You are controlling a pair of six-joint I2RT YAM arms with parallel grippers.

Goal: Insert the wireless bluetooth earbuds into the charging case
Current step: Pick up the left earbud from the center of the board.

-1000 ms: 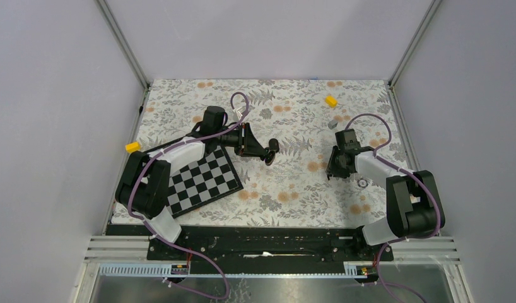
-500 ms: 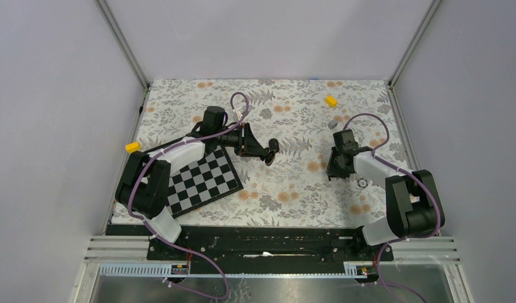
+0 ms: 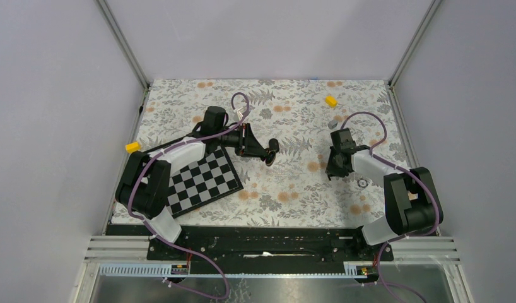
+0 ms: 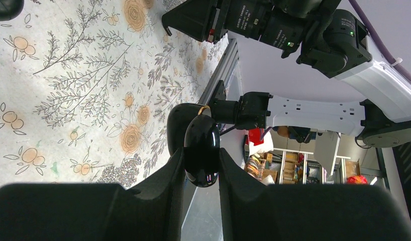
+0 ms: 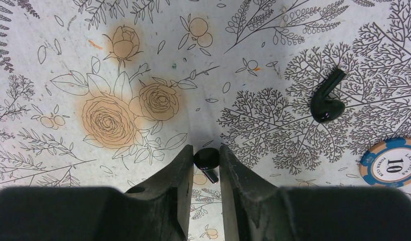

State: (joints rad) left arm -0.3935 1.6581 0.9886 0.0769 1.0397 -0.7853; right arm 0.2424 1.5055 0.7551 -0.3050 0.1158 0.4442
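My left gripper (image 3: 263, 153) is shut on the glossy black charging case (image 4: 201, 145) and holds it above the floral mat, with its lid (image 4: 176, 126) hinged open. The case also shows in the top view (image 3: 272, 147). My right gripper (image 3: 334, 170) points down at the mat, with its fingers (image 5: 181, 170) closed on one tiny black earbud (image 5: 207, 158), stem toward the camera. The second earbud (image 5: 326, 103) lies loose on the mat, up and to the right of the jaws. It is hidden by the arm in the top view.
A blue and orange poker chip (image 5: 392, 160) lies near the loose earbud and shows as a small disc in the top view (image 3: 363, 183). A checkerboard (image 3: 202, 180) lies under the left arm. Yellow blocks (image 3: 331, 100) (image 3: 132, 146) and a small grey piece (image 3: 334, 122) lie on the mat.
The right arm's wrist has shifted slightly to the left while its fingertips stayed in place. The left arm and the case have not moved.
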